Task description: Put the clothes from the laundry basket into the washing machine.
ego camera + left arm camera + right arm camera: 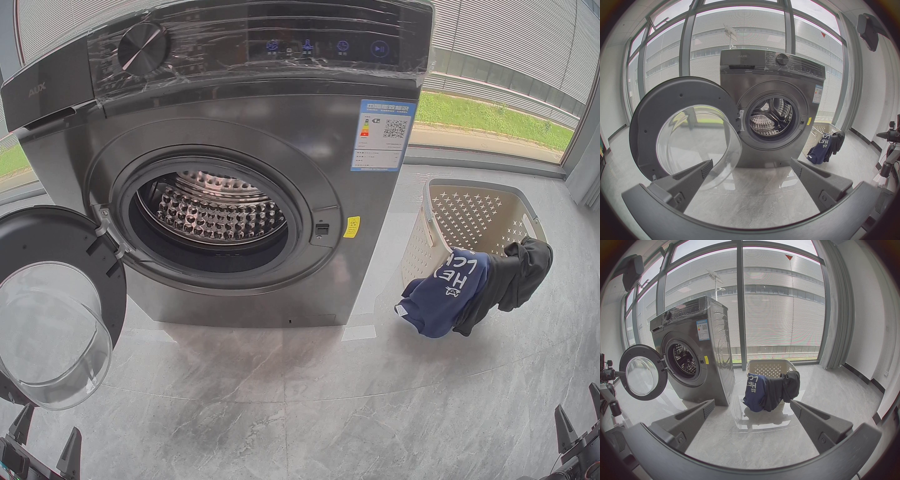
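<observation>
I'm looking at the opening step: nothing is loaded yet. The blue shirt [447,294] and black garment [519,275] are hanging over the near rim of the laundry basket [437,187], which is standing just right of the washing machine [250,125], its door [56,312] swung wide. The left gripper [750,162] and right gripper [751,402] are hovering low, jaws spread, holding nothing. Next, I'm judging, the right arm needs a long forward reach to pinch the shirt.

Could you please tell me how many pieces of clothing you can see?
2: a navy shirt and a black garment, side by side, draped over the near rim of the laundry basket. More may lie hidden inside.
</observation>
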`<state>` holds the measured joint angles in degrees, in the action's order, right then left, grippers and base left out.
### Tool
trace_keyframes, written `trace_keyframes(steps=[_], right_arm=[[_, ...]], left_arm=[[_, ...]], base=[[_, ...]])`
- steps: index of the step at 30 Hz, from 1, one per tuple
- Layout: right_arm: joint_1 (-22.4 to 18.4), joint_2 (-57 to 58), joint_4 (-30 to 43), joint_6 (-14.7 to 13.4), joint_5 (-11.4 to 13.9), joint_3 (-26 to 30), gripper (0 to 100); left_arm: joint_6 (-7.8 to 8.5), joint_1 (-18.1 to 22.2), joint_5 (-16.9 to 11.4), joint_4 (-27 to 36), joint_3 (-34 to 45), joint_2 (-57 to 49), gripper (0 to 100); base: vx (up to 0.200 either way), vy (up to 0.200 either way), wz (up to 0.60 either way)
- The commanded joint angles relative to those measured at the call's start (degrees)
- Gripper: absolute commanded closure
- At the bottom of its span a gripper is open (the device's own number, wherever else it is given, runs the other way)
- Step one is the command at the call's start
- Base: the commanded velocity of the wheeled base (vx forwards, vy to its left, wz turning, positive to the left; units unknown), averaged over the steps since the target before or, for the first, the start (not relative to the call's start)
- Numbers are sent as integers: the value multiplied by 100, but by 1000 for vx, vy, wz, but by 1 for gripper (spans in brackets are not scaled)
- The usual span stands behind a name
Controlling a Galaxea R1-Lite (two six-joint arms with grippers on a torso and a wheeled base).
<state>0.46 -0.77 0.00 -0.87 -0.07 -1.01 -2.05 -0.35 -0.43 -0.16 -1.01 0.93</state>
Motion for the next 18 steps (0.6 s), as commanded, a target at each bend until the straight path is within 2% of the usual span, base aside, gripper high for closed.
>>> trace_keyframes(steps=[1, 7, 18], right_arm=[[-2, 77, 0, -1, -1, 92, 0], [-2, 77, 0, -1, -1, 92, 0], [6, 77, 0, -1, -1, 92, 0]], left_arm=[[-6, 0, -1, -2, 92, -93, 0], [-6, 0, -1, -2, 101, -93, 0], [-6, 0, -1, -2, 92, -93, 0]], base=[[0, -200, 0], [0, -200, 0], [0, 0, 0]])
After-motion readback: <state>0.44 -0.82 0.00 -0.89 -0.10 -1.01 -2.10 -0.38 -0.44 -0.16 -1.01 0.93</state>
